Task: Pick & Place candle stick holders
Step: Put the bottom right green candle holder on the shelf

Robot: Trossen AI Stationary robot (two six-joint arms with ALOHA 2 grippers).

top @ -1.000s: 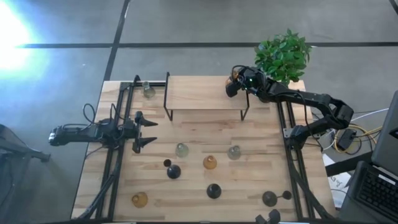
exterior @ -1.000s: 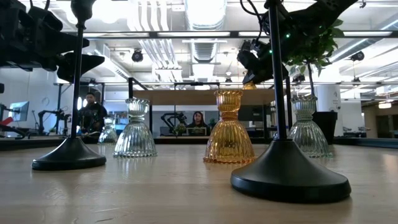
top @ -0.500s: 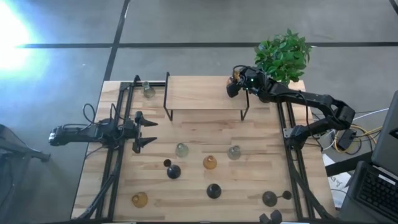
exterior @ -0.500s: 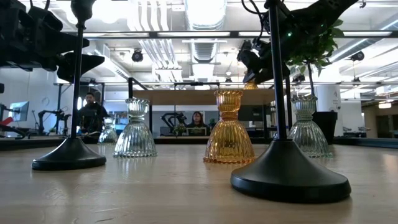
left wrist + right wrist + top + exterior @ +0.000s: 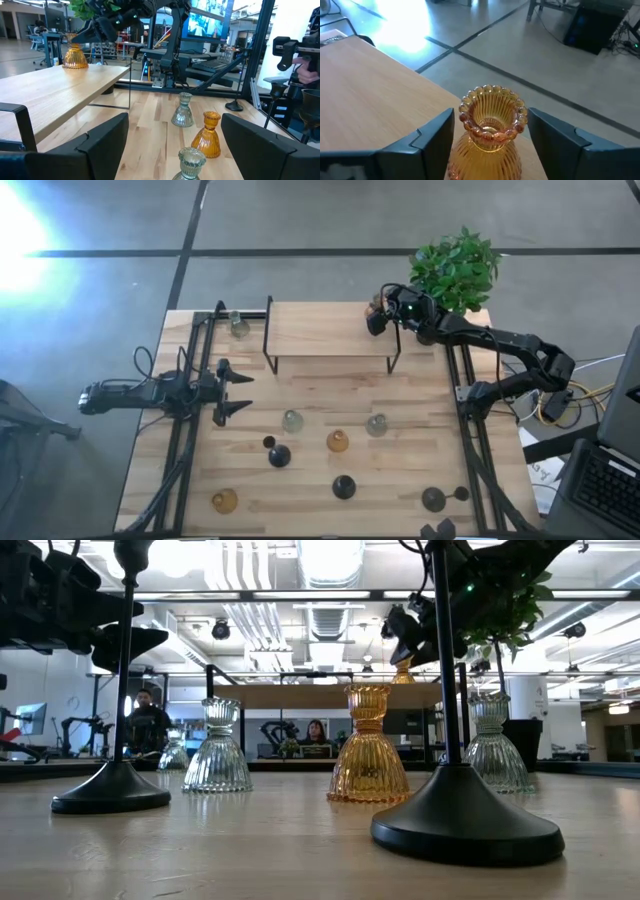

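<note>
An amber glass holder (image 5: 491, 125) stands upright by its base on the far right corner of the wooden shelf (image 5: 330, 330). It also shows in the high view (image 5: 378, 302) and in the left wrist view (image 5: 75, 56). My right gripper (image 5: 376, 320) is open, and its fingers stand on either side of this holder, a little above it and clear of it (image 5: 490, 114). My left gripper (image 5: 240, 392) is open and empty above the table's left part. Clear holders (image 5: 292, 420) (image 5: 377, 424), amber holders (image 5: 338, 442) (image 5: 225, 501) and black holders (image 5: 279, 455) (image 5: 344, 486) stand on the table.
A black pot with a green plant (image 5: 455, 270) stands behind the right arm at the far right. One clear holder (image 5: 238, 326) stands at the far left beside the shelf. Dark holders (image 5: 432, 499) stand near the front right edge. People show in the room beyond (image 5: 148, 720).
My right gripper has risen a little and opened wider, staying close to the amber holder. The holder stays upright on the shelf.
</note>
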